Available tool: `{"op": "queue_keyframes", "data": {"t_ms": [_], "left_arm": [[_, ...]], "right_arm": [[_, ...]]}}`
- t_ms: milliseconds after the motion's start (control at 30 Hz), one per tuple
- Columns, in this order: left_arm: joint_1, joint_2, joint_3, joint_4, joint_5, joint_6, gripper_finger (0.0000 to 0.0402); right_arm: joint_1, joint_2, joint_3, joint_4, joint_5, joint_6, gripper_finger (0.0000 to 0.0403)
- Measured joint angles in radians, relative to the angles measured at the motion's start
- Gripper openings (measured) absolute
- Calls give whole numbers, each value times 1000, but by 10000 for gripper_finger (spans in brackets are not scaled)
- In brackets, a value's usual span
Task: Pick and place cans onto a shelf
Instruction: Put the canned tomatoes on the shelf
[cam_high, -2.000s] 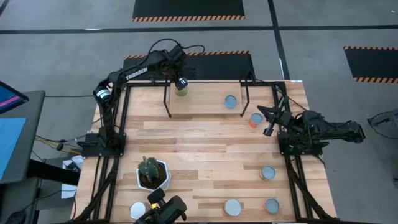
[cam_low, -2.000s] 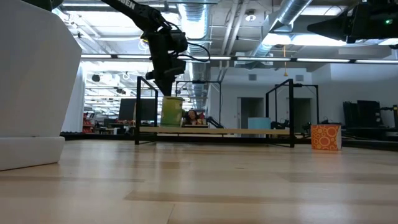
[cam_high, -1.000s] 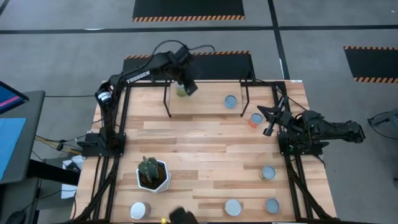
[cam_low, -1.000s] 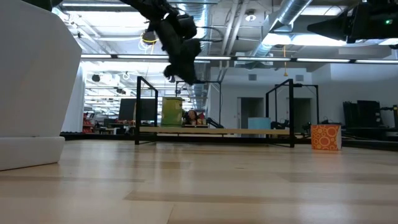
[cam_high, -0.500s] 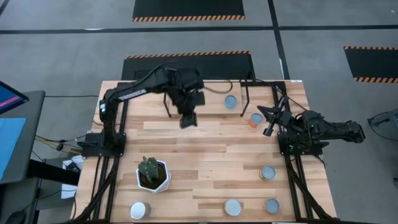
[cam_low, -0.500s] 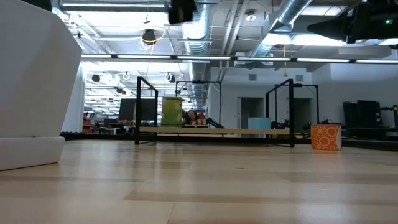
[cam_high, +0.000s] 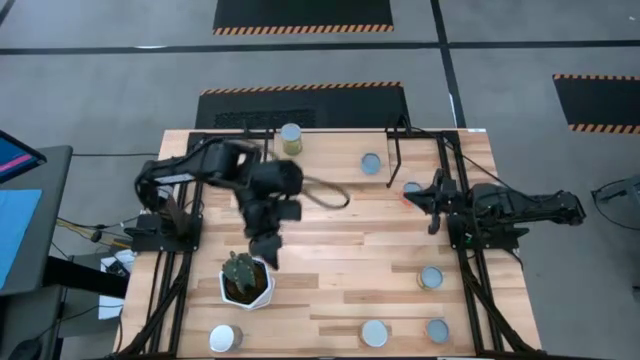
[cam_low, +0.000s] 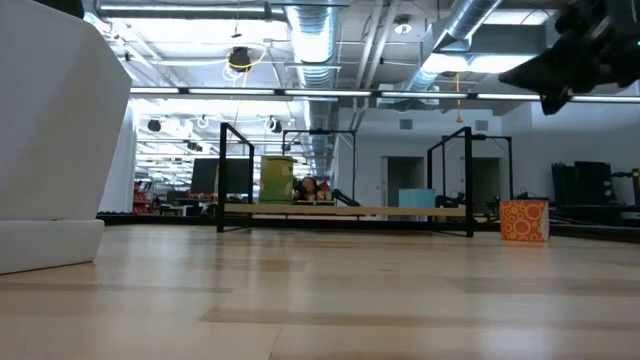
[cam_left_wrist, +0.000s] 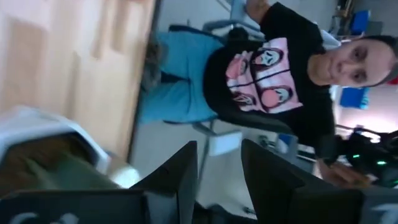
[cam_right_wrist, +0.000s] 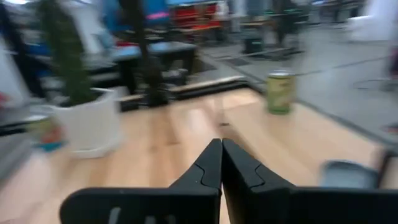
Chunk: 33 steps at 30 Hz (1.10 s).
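The shelf (cam_high: 330, 160), a low light-wood platform on thin black legs, stands at the table's far edge. A yellow-green can (cam_high: 291, 138) stands upright at its left end and a blue-topped can (cam_high: 371, 163) sits toward its right end. An orange-labelled can (cam_high: 411, 190) stands just beside the shelf's right legs. Four more cans stand upright on the table: one (cam_high: 431, 278) near the right edge, two (cam_high: 375, 333) (cam_high: 437, 330) at the near right, and a white-topped one (cam_high: 223, 338) at the near left.

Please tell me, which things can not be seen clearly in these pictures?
- Orange can: high view, partly covered by the right pincer.
- Cactus pot: low view, cut off by the edge.
- Left pincer: high view, motion-blurred; the left wrist view shows its fingers apart.
- Can labels: too small.
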Motion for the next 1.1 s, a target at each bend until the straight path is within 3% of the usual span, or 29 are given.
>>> {"op": "queue_keyframes", "data": {"t_ms": [133, 233, 333, 433, 567, 700, 933, 1000, 1100], "left_arm": [[-110, -21, 0, 51, -1, -274, 112], [-197, -33, -1, 216, -10, -456, 112], [-276, -42, -1, 484, -33, -453, 112], [-354, -50, 0, 640, -116, -309, 112], [-482, -56, 0, 505, -261, -89, 112], [-638, -50, -2, 306, -515, -128, 112], [-892, -45, -50, 100, -1059, -712, 112], [-952, -45, -94, 33, -1124, -879, 112], [-1025, -44, -197, -17, -1104, -1108, 112]], "right_arm": [[85, 0, 0, 26, -35, 2, 24], [160, 0, -12, 91, -34, -22, 24], [224, 0, -27, 190, -33, -90, 24], [275, 0, -27, 246, -33, -139, 24], [319, 0, -27, 242, -33, -155, 24], [355, 1, -27, 194, -33, -132, 24], [380, 1, -27, 147, -29, -79, 24], [379, 1, -27, 140, -27, -79, 24], [377, 1, -27, 127, -27, -79, 24]]}}
